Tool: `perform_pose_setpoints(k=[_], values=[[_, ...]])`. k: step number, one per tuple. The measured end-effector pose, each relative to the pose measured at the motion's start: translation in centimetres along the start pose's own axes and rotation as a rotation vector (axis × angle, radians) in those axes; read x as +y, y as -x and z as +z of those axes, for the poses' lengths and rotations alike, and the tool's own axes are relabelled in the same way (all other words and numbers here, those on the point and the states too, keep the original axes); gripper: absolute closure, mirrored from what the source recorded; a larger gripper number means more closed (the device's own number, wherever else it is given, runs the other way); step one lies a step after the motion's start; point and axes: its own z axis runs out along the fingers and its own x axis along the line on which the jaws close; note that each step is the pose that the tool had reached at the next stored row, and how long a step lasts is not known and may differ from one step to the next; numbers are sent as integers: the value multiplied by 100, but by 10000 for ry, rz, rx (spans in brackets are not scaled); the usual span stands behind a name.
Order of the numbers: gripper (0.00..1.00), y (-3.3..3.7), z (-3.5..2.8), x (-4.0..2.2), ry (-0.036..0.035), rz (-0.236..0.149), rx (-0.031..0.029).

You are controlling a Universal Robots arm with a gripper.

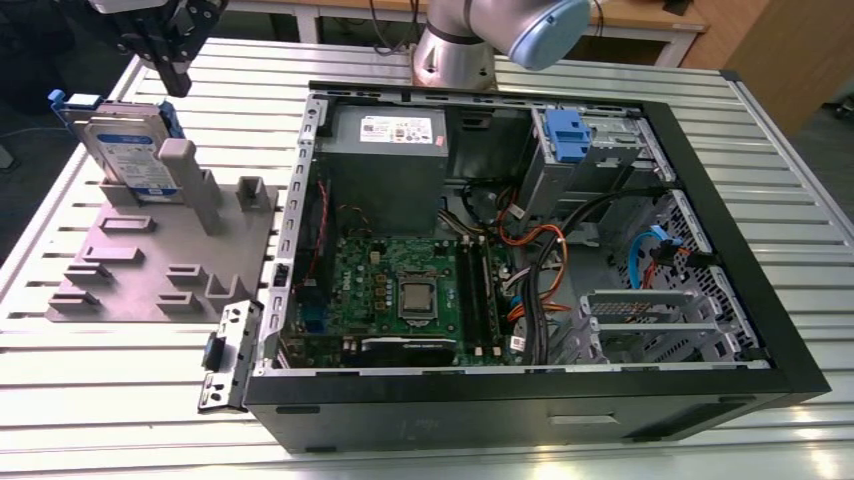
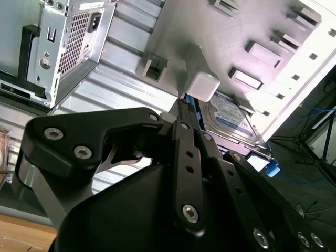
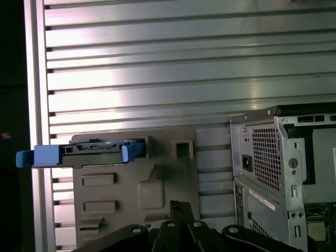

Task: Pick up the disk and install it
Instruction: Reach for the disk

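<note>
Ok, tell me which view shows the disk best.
The exterior view: the disk stands on edge in the grey fixture, label face showing. The first wrist view shows it edge-on; the second wrist view, part of its label.

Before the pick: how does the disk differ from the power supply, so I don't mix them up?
The disk stands on edge in the grey fixture outside the case; the power supply sits mounted inside the case. The disk is a thin slab; the power supply is a much bulkier box. The disk has a blue frame and blue-white label; the power supply has a white sticker. Both have grey metal bodies.
</note>
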Motion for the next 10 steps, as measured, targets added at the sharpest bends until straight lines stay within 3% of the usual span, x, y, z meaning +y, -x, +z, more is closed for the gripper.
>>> perform_pose_setpoints(k=[10], values=[[89, -33, 3, 27, -1, 1, 1]])
